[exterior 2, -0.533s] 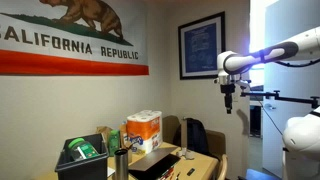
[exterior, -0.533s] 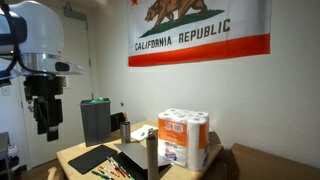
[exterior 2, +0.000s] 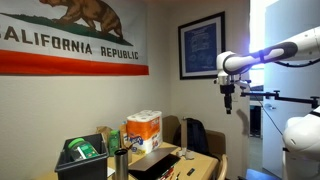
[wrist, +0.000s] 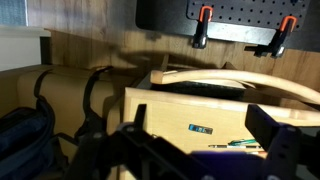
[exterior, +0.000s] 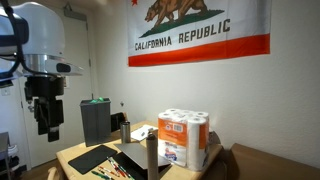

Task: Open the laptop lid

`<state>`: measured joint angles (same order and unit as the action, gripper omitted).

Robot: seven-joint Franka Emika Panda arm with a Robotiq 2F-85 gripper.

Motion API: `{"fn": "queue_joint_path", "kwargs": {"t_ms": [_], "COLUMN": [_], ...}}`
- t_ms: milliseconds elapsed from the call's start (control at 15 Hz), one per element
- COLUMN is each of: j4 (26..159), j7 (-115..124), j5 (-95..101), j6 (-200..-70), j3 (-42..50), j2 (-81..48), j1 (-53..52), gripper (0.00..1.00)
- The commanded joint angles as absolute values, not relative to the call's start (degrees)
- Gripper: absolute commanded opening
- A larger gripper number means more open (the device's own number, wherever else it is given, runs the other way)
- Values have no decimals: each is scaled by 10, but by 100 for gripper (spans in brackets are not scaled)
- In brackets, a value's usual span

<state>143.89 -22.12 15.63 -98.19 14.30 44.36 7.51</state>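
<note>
In both exterior views the dark two-fingered Robotiq gripper (exterior: 47,127) (exterior 2: 228,107) hangs high above the light wooden table (exterior: 72,153), at the left edge of one frame and right of centre in the other; the wrist view shows its blurred fingers (wrist: 272,135) spread wide, holding nothing; the slim grey laptop (exterior: 133,162) lies on the table at the bottom of the frame, between a flat dark rectangular mat (exterior: 88,158) and a white toilet-roll pack (exterior: 185,138); its thin grey lid (exterior 2: 154,162) sits low, though whether fully closed I cannot tell.
</note>
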Motion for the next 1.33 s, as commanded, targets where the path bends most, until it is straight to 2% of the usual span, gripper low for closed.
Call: {"fn": "queue_joint_path", "kwargs": {"t_ms": [0,533,1267], "j4": [1444,1436,1373], "j7": [-234,-326,-395], "j5": [135,9,-148], "j6": [-1025,-1247,-1394], "j3": [159,179,73], "j2": [386,157,-64], "j1": [41,-20,-2], "gripper": [100,100,100]}}
